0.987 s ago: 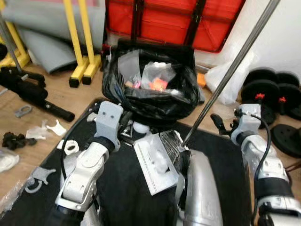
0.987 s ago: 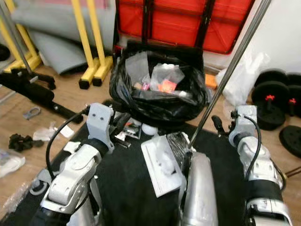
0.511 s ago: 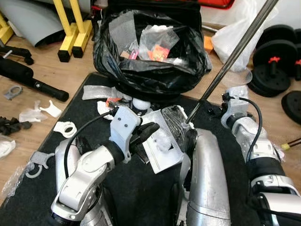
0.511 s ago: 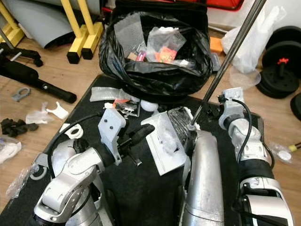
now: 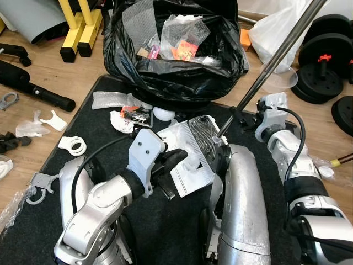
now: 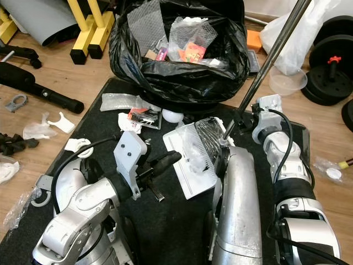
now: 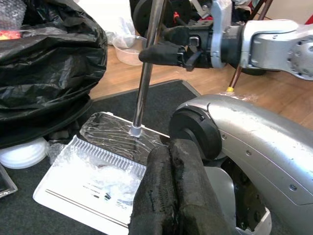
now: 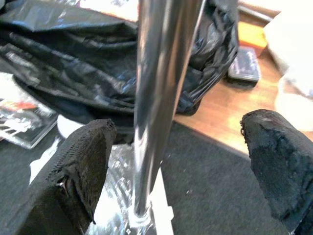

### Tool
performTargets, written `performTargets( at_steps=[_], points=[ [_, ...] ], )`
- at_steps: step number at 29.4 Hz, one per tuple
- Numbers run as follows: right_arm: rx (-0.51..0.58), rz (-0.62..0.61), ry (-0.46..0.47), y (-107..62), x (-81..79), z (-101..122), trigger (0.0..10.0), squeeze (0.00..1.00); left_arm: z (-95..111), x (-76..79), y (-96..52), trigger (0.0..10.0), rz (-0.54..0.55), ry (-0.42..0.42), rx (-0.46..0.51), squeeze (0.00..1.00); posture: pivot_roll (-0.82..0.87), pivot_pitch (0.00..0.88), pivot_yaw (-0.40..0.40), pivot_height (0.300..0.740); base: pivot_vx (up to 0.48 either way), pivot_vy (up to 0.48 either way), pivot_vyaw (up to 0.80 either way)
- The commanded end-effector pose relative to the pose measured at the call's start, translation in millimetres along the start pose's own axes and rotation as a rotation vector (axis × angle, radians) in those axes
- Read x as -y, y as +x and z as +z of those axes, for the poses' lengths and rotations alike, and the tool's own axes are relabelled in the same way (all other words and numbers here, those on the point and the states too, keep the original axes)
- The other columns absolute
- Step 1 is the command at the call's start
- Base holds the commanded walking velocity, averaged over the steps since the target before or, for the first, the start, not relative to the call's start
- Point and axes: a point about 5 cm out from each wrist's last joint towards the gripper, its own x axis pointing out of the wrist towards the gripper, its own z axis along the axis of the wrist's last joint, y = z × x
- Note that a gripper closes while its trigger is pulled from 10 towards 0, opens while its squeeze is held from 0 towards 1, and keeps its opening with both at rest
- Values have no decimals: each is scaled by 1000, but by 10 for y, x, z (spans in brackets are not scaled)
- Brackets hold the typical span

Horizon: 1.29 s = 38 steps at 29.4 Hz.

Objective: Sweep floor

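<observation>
Silver and shiny, the long pole runs up out of the picture, so its top is cut off. Its foot joins a white dustpan covered in crinkly plastic, lying on the black mat by the full bin bag. The right gripper sits spread wide around the pole. The left gripper is pressed closed with nothing in it, well above the dustpan.

No text or label can be read.

Left arm bent forward across the body, left gripper fingers pressed together. Right arm stretched forward, right gripper fingers spread apart.
</observation>
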Motion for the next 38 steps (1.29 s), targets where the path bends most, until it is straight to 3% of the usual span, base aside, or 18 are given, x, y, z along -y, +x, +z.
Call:
performTargets(
  at_steps=[1, 4, 5, 6, 7, 29, 38],
  points=[
    [20, -16, -14, 43, 22, 62, 10000, 0, -21, 60, -39, 10000, -27, -18, -19, 0, -71, 337, -103, 305, 0, 0, 0],
    [44, -21, -14, 92, 33, 152, 9961, 0, -14, 72, -56, 10000, -28, -20, -21, 0, -70, 339, -103, 305, 0, 0, 0],
    [63, -24, -14, 128, 34, 222, 1569, 0, -9, 80, -68, 10000, -28, -22, -22, 0, -70, 342, -105, 305, 0, 0, 0],
    [63, -24, -14, 128, 34, 222, 1569, 0, -9, 80, -68, 10000, -28, -22, -22, 0, -70, 342, -105, 305, 0, 0, 0],
    [91, -17, -7, 163, 11, 291, 0, 0, -3, 89, -80, 10000, -29, -25, -25, 0, -70, 347, -104, 305, 0, 0, 0],
    [121, -8, 3, 123, 7, 209, 0, 0, -16, 132, -82, 10000, -33, -49, -39, 0, -75, 305, -108, 305, 0, 0, 0],
    [146, -31, 47, 90, 14, 195, 0, 0, -19, 107, -37, 10000, -31, -53, -33, 0, -92, 297, -109, 305, 0, 0, 0]
  ],
)
